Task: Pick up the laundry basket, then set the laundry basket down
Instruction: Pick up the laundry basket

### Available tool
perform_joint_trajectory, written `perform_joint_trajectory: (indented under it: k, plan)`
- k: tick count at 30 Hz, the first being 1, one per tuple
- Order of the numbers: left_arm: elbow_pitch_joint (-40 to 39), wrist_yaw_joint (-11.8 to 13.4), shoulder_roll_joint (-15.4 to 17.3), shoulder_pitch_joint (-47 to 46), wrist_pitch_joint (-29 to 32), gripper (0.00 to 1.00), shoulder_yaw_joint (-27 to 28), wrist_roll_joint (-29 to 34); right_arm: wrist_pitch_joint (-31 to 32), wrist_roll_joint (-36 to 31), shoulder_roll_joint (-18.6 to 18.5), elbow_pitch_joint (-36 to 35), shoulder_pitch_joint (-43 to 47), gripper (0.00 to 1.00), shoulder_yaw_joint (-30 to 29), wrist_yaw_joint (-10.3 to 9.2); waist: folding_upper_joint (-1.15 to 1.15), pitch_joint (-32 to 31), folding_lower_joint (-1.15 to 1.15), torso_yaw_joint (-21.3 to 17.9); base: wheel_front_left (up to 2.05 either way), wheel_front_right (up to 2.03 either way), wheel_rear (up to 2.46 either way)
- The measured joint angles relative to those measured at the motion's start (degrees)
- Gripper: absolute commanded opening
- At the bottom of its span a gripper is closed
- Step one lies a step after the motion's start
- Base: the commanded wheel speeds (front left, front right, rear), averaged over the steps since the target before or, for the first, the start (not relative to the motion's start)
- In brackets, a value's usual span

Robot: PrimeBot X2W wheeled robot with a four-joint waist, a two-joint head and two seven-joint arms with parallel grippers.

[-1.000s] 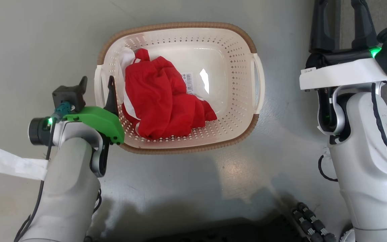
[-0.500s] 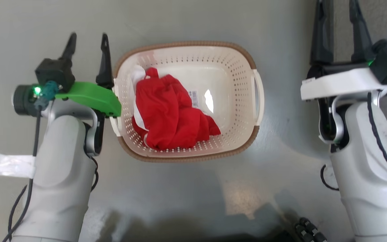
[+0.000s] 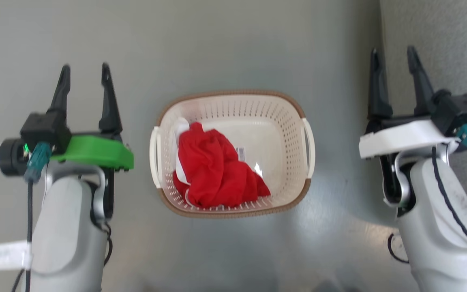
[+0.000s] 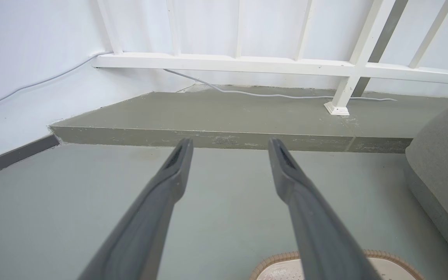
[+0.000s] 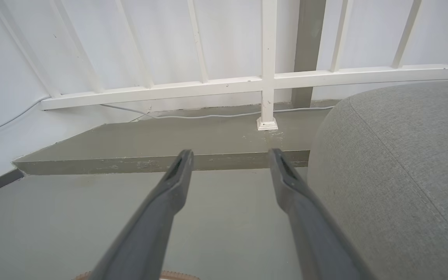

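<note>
The left pincer (image 3: 84, 68) points straight up the head view, its two long dark fingers spread apart; the left wrist view shows the same open gap between them. Behind it sit a green wrist cover (image 3: 95, 152) and the pale left forearm (image 3: 65, 227), rising from the lower left. The right pincer (image 3: 393, 50) mirrors it on the other side, fingers parted and a little higher in the view, above a white wrist cover (image 3: 399, 140) and the pale right forearm (image 3: 440, 231).

one laundry basket (image 3: 283, 132), one red cloth (image 3: 213, 176)
</note>
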Motion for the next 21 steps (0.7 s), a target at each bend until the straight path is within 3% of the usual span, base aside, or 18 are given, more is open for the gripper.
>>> perform_joint_trajectory:
  k: [21]
  plan:
    - [-7.08,1.29,0.19,20.3,0.0,1.0,4.46,1.1,0.01,0.23,0.3,1.59,13.11,1.0,2.16,0.86,0.0,-17.11,0.0,0.75,0.0,0.0,0.0]
